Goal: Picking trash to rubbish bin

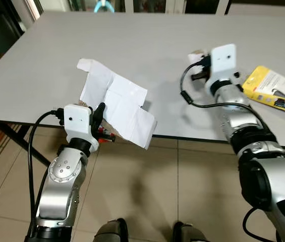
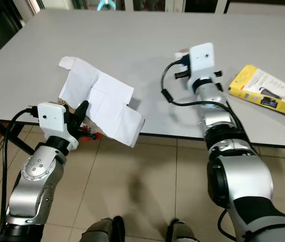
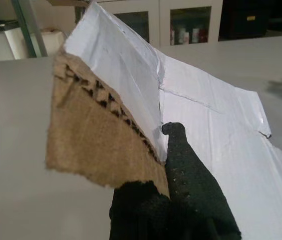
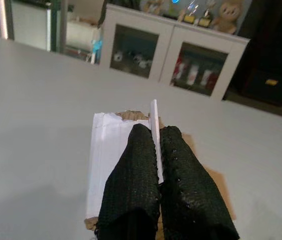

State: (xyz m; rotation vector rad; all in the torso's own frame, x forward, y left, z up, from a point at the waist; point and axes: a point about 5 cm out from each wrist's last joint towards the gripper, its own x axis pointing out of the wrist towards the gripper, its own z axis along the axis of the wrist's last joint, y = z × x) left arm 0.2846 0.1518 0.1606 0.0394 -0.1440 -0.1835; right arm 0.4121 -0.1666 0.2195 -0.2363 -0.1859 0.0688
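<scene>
Left claw (image 1: 101, 115) only pinches the torn corner of the big white-faced corrugated cardboard sheet (image 1: 116, 103) at frame centre-left, right claw (image 4: 156, 150) grips a small white cardboard scrap (image 4: 112, 150) above the grey desk (image 1: 147, 45), so either could slip out.

The cardboard sheet (image 1: 116, 102) pinched in your left gripper (image 1: 100, 117) is smooth white paper on its face, with rough brown corrugated board showing at the torn edge. Your right gripper (image 4: 156, 165) is closed on a thin white cardboard scrap (image 4: 112, 150). Its black fingers (image 4: 131, 180) look matt and pebbled. Beneath both, the grey table (image 1: 152, 45) looks smooth and matt.
</scene>
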